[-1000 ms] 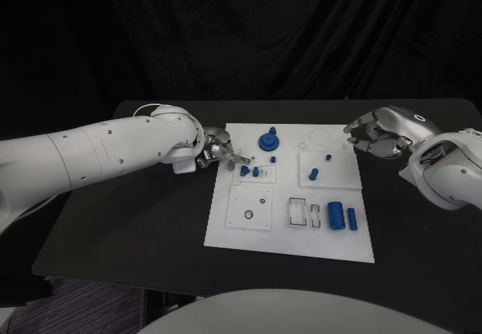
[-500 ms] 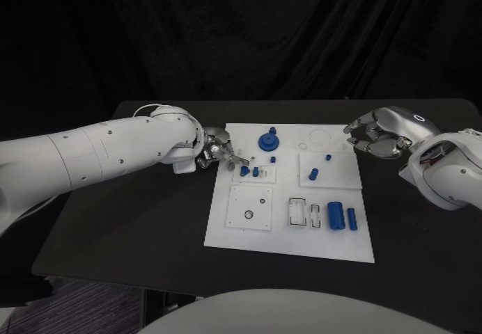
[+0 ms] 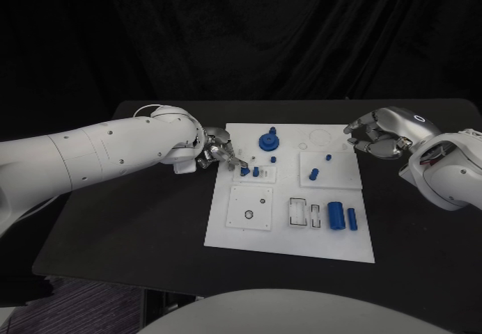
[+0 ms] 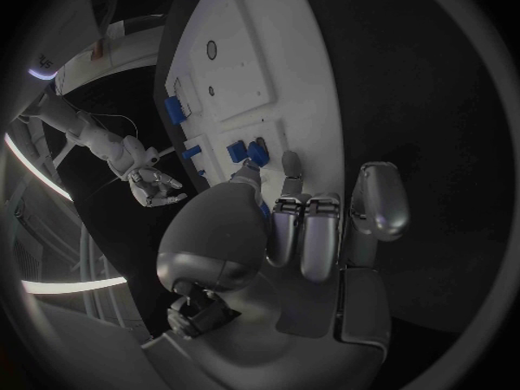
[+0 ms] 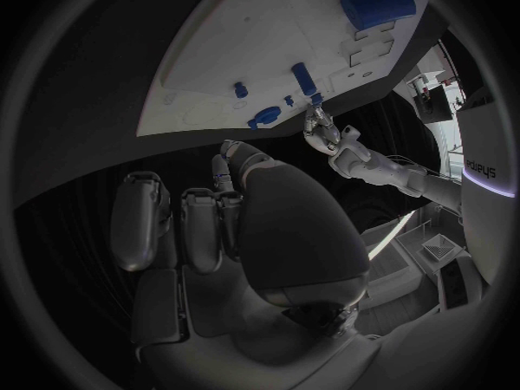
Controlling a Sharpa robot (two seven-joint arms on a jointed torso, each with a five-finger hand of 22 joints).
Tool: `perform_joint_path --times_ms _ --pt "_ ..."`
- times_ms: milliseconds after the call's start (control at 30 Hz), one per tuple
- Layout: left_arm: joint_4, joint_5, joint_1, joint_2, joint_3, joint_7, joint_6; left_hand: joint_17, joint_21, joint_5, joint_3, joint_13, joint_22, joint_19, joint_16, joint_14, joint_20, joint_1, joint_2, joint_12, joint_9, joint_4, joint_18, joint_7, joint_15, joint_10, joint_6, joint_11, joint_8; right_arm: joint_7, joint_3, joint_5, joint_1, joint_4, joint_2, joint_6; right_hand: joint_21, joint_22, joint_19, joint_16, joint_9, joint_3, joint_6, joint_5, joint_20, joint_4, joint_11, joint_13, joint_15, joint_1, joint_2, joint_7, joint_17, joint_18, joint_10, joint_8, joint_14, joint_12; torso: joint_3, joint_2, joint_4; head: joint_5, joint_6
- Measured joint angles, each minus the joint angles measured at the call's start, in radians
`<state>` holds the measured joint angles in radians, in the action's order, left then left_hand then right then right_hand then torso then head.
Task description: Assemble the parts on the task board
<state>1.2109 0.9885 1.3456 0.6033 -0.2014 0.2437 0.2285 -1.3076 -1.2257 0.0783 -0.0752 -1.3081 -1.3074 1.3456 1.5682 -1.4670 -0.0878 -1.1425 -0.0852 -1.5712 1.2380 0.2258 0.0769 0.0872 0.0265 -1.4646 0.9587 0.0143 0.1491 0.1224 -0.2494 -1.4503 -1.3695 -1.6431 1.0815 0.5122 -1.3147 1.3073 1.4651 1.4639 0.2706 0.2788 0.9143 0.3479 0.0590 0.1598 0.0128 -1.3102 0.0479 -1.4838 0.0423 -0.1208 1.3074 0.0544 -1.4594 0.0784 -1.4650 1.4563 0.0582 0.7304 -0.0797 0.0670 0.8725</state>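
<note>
Centrally on the black table lies the board, a white rectangular plate, matte, with raised square panels and shallow cut-outs

Parts, all blue, smooth plastic:
- knob, round with a stem on top, standing at 12 o'clock on the board
- small peg, upright, at 1 o'clock
- short cylinder, on the square panel at 2 o'clock of the board's middle
- two small pegs, standing on the small panel at 10 o'clock, one just beside the left fingertips
- two larger cylinders, lying side by side at 4 o'clock, next to two outlined rectangular slots
- square panel at 8 o'clock, white, with one round hole and a small dot

Left hand: silver metal, at the board's 10 o'clock edge, fingers curled toward the small pegs; whether it holds or only touches one, cannot tell

Right hand: silver, hanging over the board's 2 o'clock corner, fingers curled in, nothing seen in them

Room: bare table at 9 o'clock of the board is broad; the strip at 3 o'clock is narrower; the board's near half is well apart from both hands
</note>
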Motion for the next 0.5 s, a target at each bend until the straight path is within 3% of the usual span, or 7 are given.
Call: perform_joint_path --times_ms 300,500 --pt "0.0 -0.001 -0.004 -0.001 0.002 0.003 -0.006 0.0 0.0 0.001 0.01 0.0 0.0 0.0 0.0 0.0 0.0 -0.025 -0.004 0.0 0.0 -0.015 0.0 -0.001 0.0 0.0 0.001 0.0 0.0 0.0 0.0 0.0 0.0 0.0 0.0 -0.001 0.0 0.0 0.0 0.0 0.0 0.0 0.0 0.0 0.0 0.0 0.0 0.0 0.0 0.0 0.0 0.0 0.0 0.0 0.0 0.0 0.0 -0.003 0.0 0.0 0.0001 0.001 0.0" --pt "-0.001 -0.002 -0.006 -0.001 0.003 0.003 -0.011 0.0 0.0 0.029 0.018 0.0 0.0 0.0 0.0 0.0 0.0 -0.038 -0.017 0.0 0.0 -0.023 0.0 -0.004 0.0 0.0 0.004 0.0 0.0 0.0 0.0 0.0 0.0 0.0 0.0 -0.003 0.0 0.0 0.0 -0.004 0.0 0.003 0.0 0.0 0.0 -0.003 0.0 0.0 0.0 0.0 0.0 0.0 0.0 0.0 0.0 0.0 0.0 -0.003 0.0 0.0 0.0001 0.002 0.0"
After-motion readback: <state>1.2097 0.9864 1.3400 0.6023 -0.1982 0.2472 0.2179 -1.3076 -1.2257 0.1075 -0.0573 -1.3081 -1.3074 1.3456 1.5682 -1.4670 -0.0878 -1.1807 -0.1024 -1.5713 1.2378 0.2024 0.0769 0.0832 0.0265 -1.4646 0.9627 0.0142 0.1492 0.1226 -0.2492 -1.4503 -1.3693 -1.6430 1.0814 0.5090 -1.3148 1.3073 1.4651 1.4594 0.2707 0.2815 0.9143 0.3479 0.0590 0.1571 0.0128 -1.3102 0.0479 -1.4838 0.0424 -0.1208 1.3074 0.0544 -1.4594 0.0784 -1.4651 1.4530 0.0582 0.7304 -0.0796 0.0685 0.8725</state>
